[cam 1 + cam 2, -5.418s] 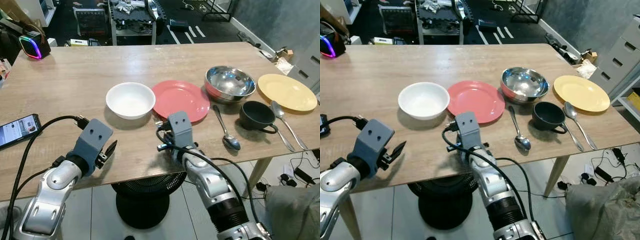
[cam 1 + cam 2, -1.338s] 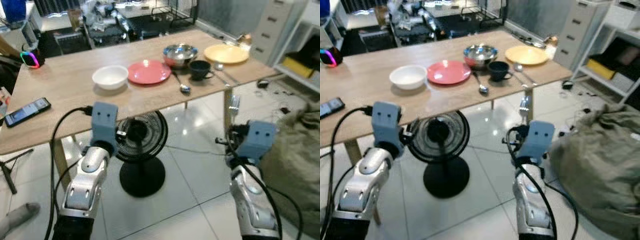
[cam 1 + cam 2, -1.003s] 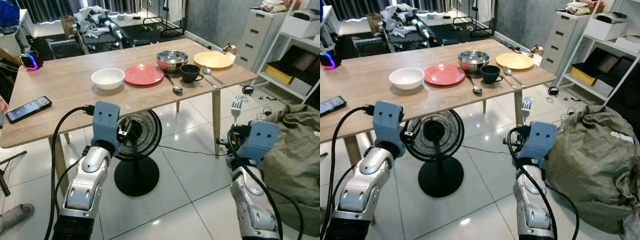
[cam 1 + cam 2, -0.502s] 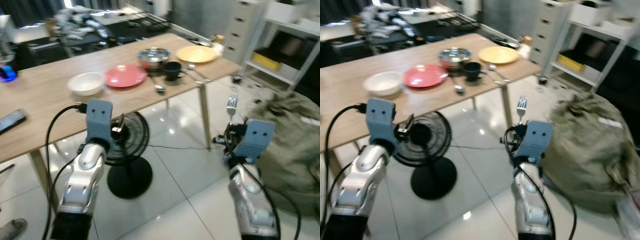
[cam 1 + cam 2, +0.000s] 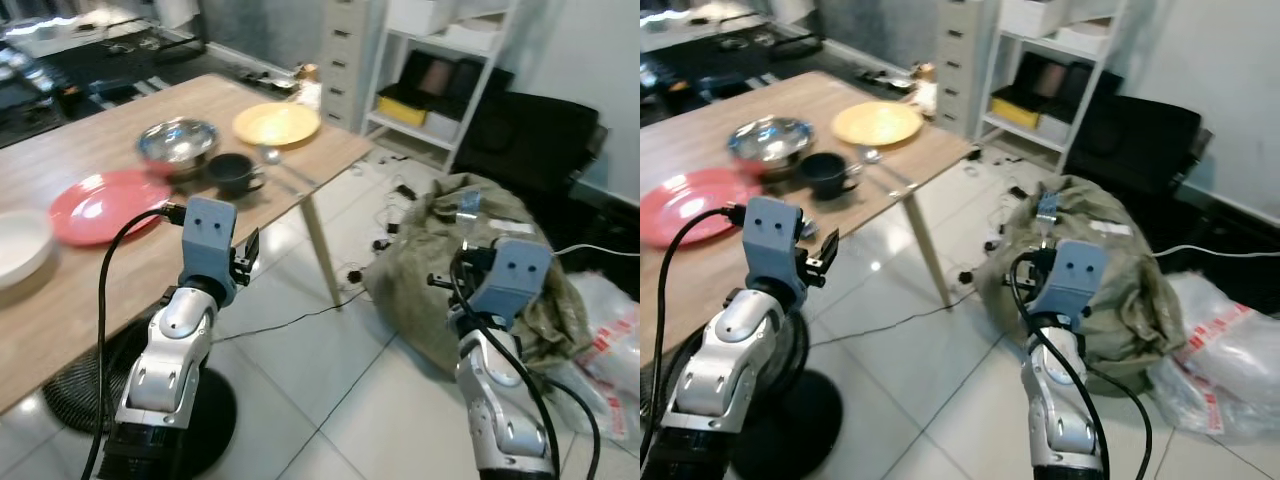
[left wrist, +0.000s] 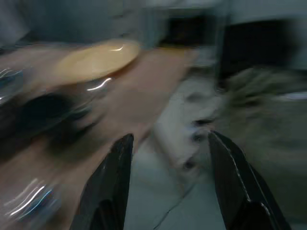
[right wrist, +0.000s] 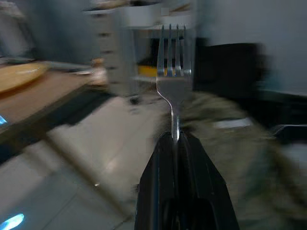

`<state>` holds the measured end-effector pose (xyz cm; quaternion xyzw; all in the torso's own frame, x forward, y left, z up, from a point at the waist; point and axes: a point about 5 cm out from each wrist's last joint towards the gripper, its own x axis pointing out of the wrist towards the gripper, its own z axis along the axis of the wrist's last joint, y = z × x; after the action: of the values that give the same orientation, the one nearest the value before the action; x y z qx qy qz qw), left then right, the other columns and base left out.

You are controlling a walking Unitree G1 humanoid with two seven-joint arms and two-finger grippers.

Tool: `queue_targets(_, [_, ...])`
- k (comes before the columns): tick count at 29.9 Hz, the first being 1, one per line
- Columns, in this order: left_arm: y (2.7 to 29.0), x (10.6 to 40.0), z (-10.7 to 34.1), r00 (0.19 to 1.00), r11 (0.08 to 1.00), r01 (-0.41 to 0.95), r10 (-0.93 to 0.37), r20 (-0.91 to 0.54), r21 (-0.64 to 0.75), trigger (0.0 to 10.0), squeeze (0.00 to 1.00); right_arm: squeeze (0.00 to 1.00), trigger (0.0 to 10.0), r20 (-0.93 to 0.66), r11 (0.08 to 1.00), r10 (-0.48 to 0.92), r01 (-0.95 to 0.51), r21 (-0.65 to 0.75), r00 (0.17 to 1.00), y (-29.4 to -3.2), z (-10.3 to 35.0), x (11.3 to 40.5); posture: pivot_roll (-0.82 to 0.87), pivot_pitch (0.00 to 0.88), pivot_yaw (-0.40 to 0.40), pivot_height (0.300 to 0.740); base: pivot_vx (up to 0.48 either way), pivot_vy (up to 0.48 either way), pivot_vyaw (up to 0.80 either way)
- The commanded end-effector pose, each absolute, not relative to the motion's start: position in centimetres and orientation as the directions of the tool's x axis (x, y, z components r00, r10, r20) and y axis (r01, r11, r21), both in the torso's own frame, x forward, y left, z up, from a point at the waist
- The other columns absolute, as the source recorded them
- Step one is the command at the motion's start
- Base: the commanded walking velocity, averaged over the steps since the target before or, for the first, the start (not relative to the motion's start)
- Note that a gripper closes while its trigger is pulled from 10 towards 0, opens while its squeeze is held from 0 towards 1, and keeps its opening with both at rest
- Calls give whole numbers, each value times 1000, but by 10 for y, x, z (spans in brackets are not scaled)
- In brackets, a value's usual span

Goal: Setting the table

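A silver fork (image 7: 174,72) stands upright in my right gripper (image 7: 176,136), which is shut on its handle and held in the air over the tiled floor, right of the table. The fork's tines (image 5: 467,205) show above that wrist. My left gripper (image 5: 247,247) is open and holds nothing, raised beside the wooden table (image 5: 60,290). On the table stand a yellow plate (image 5: 277,124), a steel bowl (image 5: 178,143), a black cup (image 5: 233,170), a red plate (image 5: 100,205) and a white bowl (image 5: 15,245). A spoon (image 5: 270,155) lies by the yellow plate. Both wrist views are blurred.
A big grey-green sack (image 5: 440,270) lies on the floor just behind my right arm. White shelves (image 5: 440,60) and grey drawers (image 5: 345,45) line the far wall. Plastic bags (image 5: 610,345) sit at the right. A black fan's base (image 5: 90,395) stands under the table; cables cross the floor.
The whole picture has swung right: the table now sits at the left and the sack and shelves fill the middle. The fork stays upright in my right gripper. The left gripper stays open.
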<state>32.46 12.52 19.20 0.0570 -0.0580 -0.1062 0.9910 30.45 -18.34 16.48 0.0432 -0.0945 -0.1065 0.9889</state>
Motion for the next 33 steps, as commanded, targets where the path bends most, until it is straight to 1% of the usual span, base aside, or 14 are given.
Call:
queue_targets(1, [128, 322, 186, 971, 969, 211, -223, 84, 132, 10000, 0, 0, 10000, 167, 971, -224, 206, 121, 960, -182, 163, 305, -52, 0, 104, 740, 480, 0, -800])
queue_targets(2, [126, 321, 185, 965, 961, 237, -250, 79, 139, 10000, 0, 0, 10000, 165, 970, -230, 212, 120, 959, -183, 162, 305, -52, 0, 105, 740, 480, 0, -800])
queue_targets(3, [117, 316, 182, 937, 931, 332, -344, 56, 153, 10000, 0, 0, 10000, 161, 967, -245, 228, 118, 956, -186, 162, 304, -53, 0, 105, 740, 480, 0, -800])
queue_targets(4, [117, 316, 182, 937, 931, 332, -344, 56, 153, 10000, 0, 0, 10000, 161, 967, -245, 228, 118, 956, -186, 162, 304, -53, 0, 105, 740, 480, 0, -800])
queue_targets(5, [112, 312, 180, 915, 906, 392, -403, 39, 161, 10000, 0, 0, 10000, 159, 965, -251, 235, 116, 955, -187, 161, 304, -53, 0, 104, 740, 398, 0, -800])
queue_targets(6, [112, 312, 180, 915, 906, 392, -403, 39, 161, 10000, 0, 0, 10000, 159, 965, -251, 235, 116, 955, -187, 161, 304, -53, 0, 104, 740, 398, 0, -800])
queue_targets(8, [104, 305, 177, 872, 861, 481, -490, 17, 168, 10000, 0, 0, 10000, 153, 962, -264, 249, 110, 952, -189, 161, 304, -52, 0, 105, 740, 382, 0, -800])
queue_targets(9, [104, 305, 177, 872, 861, 481, -490, 17, 168, 10000, 0, 0, 10000, 153, 962, -264, 249, 110, 952, -189, 161, 304, -52, 0, 105, 740, 379, 0, -800])
queue_targets(12, [94, 296, 175, 813, 804, 576, -582, -6, 148, 10000, 0, 0, 10000, 146, 957, -283, 269, 105, 948, -192, 160, 304, -54, 0, 105, 740, 349, 0, -800])
queue_targets(15, [90, 291, 173, 778, 770, 625, -628, -25, 129, 10000, 0, 0, 10000, 142, 955, -290, 277, 102, 946, -194, 159, 304, -54, 0, 105, 740, 84, 0, -800])
queue_targets(20, [89, 289, 170, 778, 771, 627, -626, -49, 112, 10000, 0, 0, 10000, 139, 954, -294, 282, 100, 946, -195, 159, 304, -55, 0, 105, 740, 0, 0, -800])
queue_targets(27, [93, 293, 170, 802, 794, 597, -595, -54, 112, 10000, 0, 0, 10000, 132, 951, -303, 292, 98, 944, -196, 157, 304, -53, 0, 106, 740, 0, 0, -800])
queue_targets(30, [95, 295, 170, 816, 808, 578, -574, -65, 114, 10000, 0, 0, 10000, 131, 951, -305, 294, 98, 943, -196, 157, 304, -52, 0, 106, 740, 0, 0, -800])
queue_targets(33, [100, 300, 172, 857, 850, 515, -512, -54, 113, 10000, 0, 0, 10000, 129, 950, -307, 296, 97, 943, -196, 157, 305, -53, 0, 106, 740, 0, 0, -800])
